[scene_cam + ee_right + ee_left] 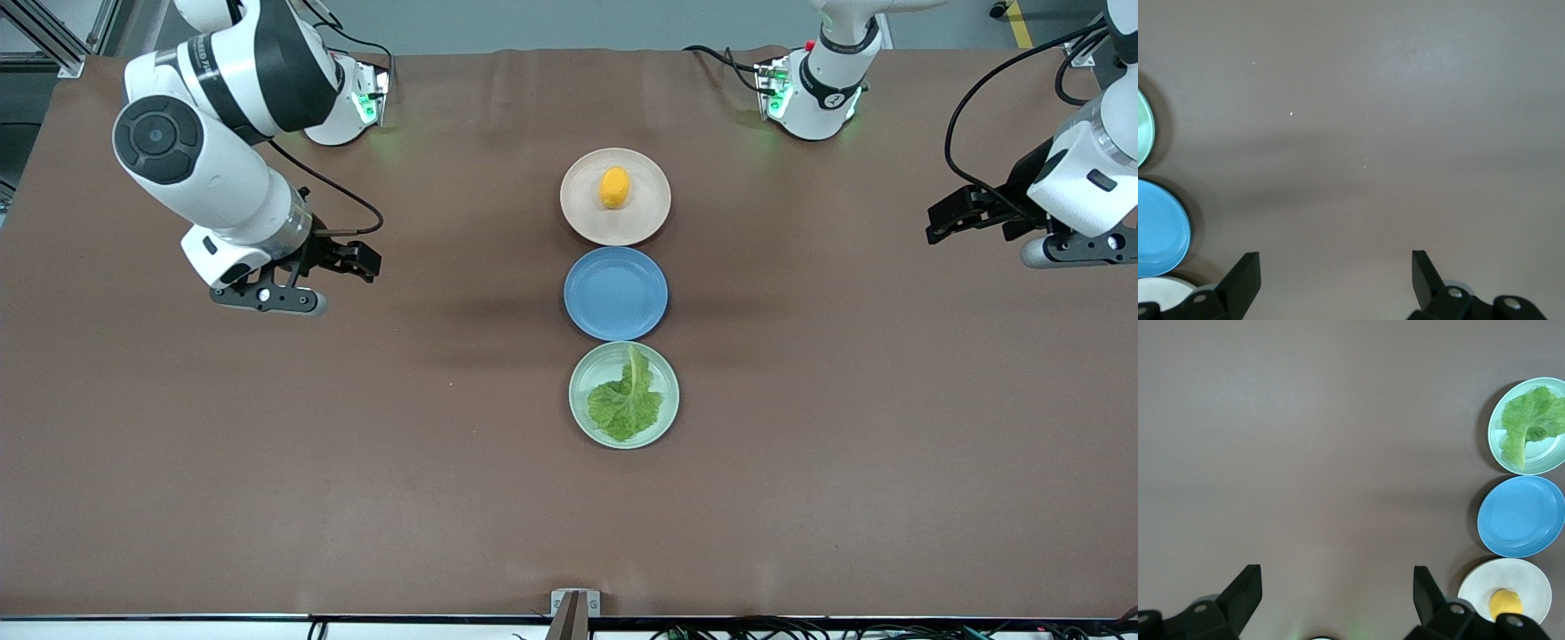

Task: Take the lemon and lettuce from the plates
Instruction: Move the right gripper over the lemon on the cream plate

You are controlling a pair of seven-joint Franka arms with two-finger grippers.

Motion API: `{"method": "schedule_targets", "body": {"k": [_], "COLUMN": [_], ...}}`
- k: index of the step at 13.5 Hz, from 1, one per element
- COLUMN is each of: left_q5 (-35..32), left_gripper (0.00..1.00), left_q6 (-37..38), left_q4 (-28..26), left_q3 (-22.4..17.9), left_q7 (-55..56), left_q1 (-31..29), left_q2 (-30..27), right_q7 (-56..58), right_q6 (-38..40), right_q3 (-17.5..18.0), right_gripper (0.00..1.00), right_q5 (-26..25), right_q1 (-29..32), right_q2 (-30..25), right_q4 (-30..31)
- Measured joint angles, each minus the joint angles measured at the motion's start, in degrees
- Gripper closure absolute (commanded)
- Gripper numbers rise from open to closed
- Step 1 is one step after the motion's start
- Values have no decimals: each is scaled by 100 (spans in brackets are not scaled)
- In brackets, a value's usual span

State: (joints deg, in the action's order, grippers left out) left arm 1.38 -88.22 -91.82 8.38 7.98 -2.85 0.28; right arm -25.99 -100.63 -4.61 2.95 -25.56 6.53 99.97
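Observation:
The orange-yellow lemon (pixel 614 188) lies on the cream-pink plate (pixel 582 222), the plate farthest from the front camera. The green lettuce (pixel 628 400) lies on the pale green plate (pixel 582 425), the nearest one. My left gripper (pixel 944 222) hangs open and empty over bare table toward the left arm's end. My right gripper (pixel 360 262) hangs open and empty over bare table toward the right arm's end. The left wrist view shows its gripper (pixel 1338 590), the lettuce (pixel 1531 420), the lemon (pixel 1505 603) and both plates (pixel 1538 461) (pixel 1528 573). The right wrist view shows its gripper (pixel 1335 273) and the edges of the plates (pixel 1143 127) (pixel 1161 290).
A blue plate (pixel 615 293) with nothing on it sits between the two task plates; it also shows in the left wrist view (pixel 1521 517) and the right wrist view (pixel 1158 227). The three plates form a line down the table's middle. Brown table cover (pixel 267 444) surrounds them.

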Motion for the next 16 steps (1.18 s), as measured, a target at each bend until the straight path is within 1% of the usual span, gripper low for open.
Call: {"method": "schedule_targets", "body": {"k": [1, 2, 5, 7, 9, 11, 12, 16], "left_q5": [0, 0, 0, 0, 0, 0, 0, 0], "left_gripper": [0, 0, 0, 0, 0, 0, 0, 0], "left_q6": [0, 0, 0, 0, 0, 0, 0, -46], "left_q4": [1, 7, 21, 25, 29, 33, 33, 18], "left_q3": [0, 0, -3, -8, -12, -16, -16, 32], "left_q7": [0, 0, 0, 0, 0, 0, 0, 0], "left_q1": [0, 0, -5, -9, -11, -12, -11, 37], "left_q2": [0, 0, 0, 0, 0, 0, 0, 60], "right_q7": [-162, -470, -1962, -2997, -3579, -3920, -4045, -4583], "right_q6": [-11, -54, -373, -920, -1571, -1991, -2073, -2083], "right_q3": [34, 54, 129, 157, 165, 159, 154, 148], "right_gripper": [0, 0, 0, 0, 0, 0, 0, 0], "right_q5": [5, 13, 39, 36, 31, 30, 30, 30], "right_q1": [-147, -420, -1500, -2313, -2907, -3232, -3317, -3744], "right_q2": [15, 42, 314, 727, 1190, 1509, 1578, 1588], "right_q4": [10, 31, 94, 142, 148, 133, 117, 67]}}
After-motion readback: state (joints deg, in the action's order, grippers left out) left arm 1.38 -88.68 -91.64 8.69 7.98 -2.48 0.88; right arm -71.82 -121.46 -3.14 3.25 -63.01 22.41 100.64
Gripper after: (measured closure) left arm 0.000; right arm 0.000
